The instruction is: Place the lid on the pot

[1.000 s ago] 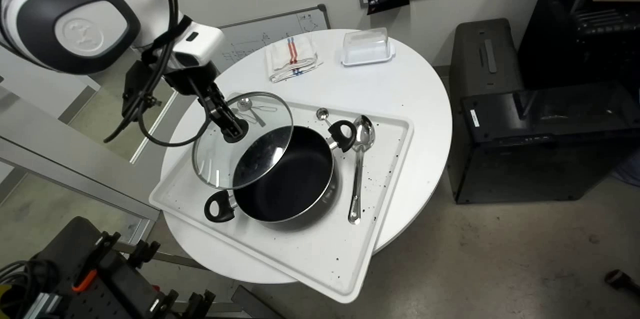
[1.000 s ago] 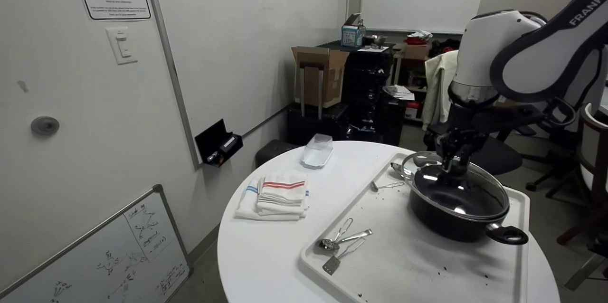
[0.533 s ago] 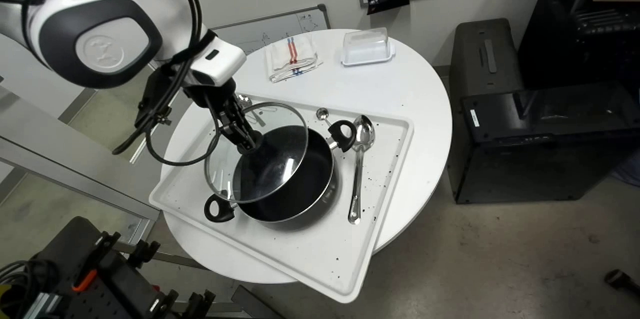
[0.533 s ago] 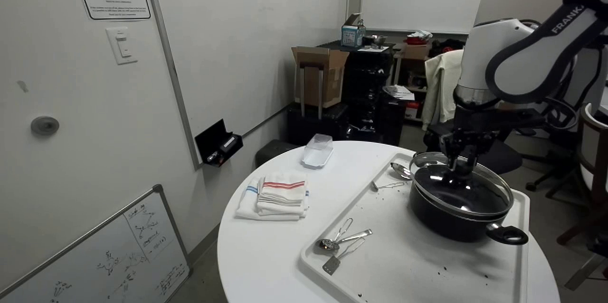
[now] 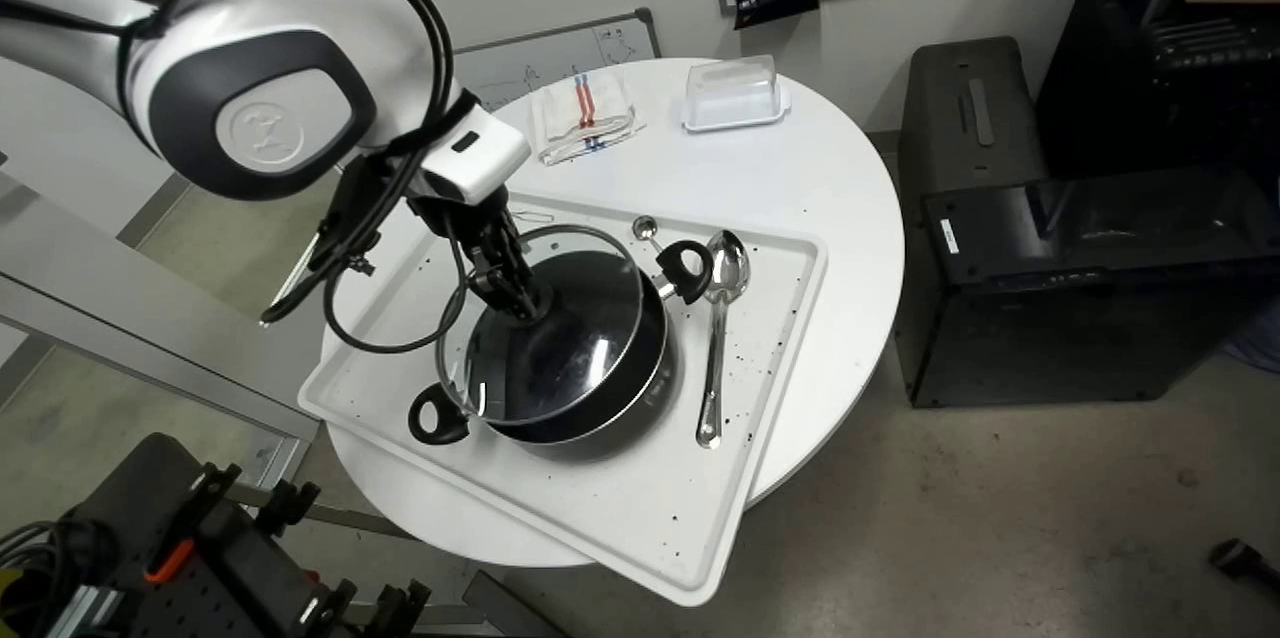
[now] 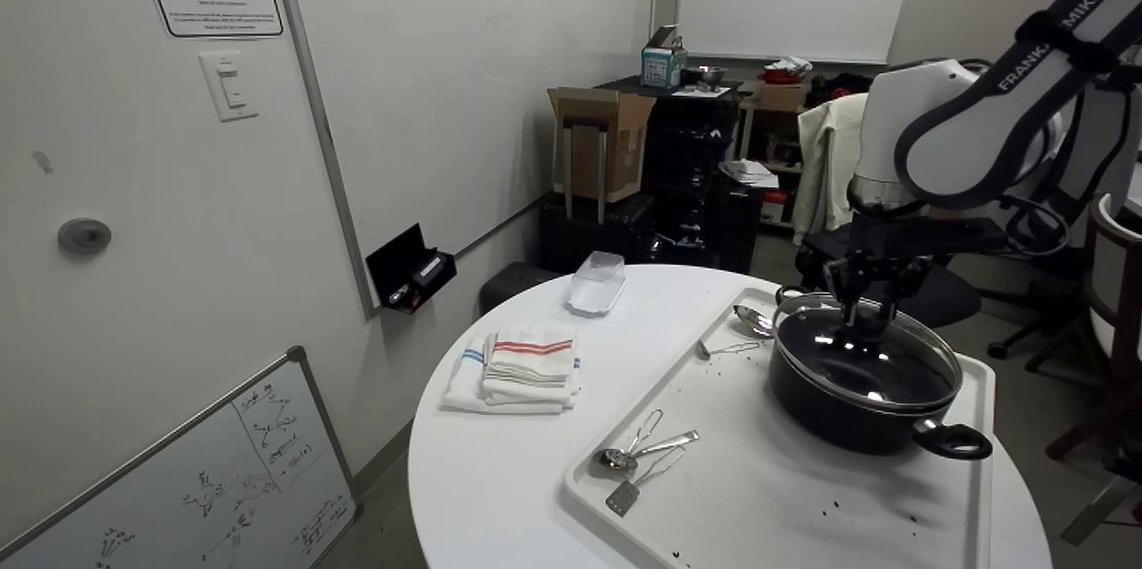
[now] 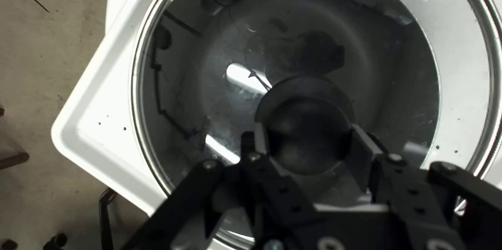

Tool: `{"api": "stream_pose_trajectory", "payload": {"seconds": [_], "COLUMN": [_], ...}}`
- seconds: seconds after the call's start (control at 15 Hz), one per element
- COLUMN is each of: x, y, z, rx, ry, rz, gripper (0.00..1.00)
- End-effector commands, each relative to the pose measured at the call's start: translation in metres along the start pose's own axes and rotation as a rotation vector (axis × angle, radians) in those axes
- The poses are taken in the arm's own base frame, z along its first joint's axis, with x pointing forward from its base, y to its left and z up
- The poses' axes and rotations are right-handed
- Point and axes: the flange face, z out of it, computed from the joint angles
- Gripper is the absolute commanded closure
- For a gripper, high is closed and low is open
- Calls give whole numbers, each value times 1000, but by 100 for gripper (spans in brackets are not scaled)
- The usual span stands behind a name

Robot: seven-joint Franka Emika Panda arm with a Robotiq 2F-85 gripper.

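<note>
The lid (image 5: 575, 358) is a clear glass disc with a metal rim and black knob (image 7: 308, 136). My gripper (image 7: 310, 142) is shut on the knob, with one pad (image 7: 262, 138) at each side. It also shows in both exterior views (image 5: 527, 306) (image 6: 867, 319). The black pot (image 5: 640, 398) sits on the white tray, its inside seen through the glass. The lid (image 6: 856, 364) is held roughly level just over the pot (image 6: 830, 422), offset toward the arm in an exterior view. I cannot tell whether the rims touch.
The white tray (image 5: 640, 538) lies on a round white table (image 5: 840, 218). A large metal spoon (image 5: 715, 348) lies beside the pot. Small utensils (image 6: 629, 462) lie near the tray's edge. Folded towels (image 6: 526, 373) and a clear-topped dish (image 5: 735, 98) stand on the table.
My gripper has carried the lid across and down over the pot, toward the right in an exterior view. The lid now covers most of the pot's opening. The pot has not moved.
</note>
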Motion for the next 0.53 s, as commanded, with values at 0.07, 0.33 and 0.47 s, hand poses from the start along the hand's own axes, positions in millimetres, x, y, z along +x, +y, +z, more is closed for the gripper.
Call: {"api": "stream_pose_trajectory", "payload": {"seconds": [0.07,0.33,0.47], "x": [16,21,22], "y": [1,6,8], "z": [0,6,8], "rx": [9,11,11], "ry": [-12,-21,-22], "rz": [63,87,96], "gripper": [75,75,75]}}
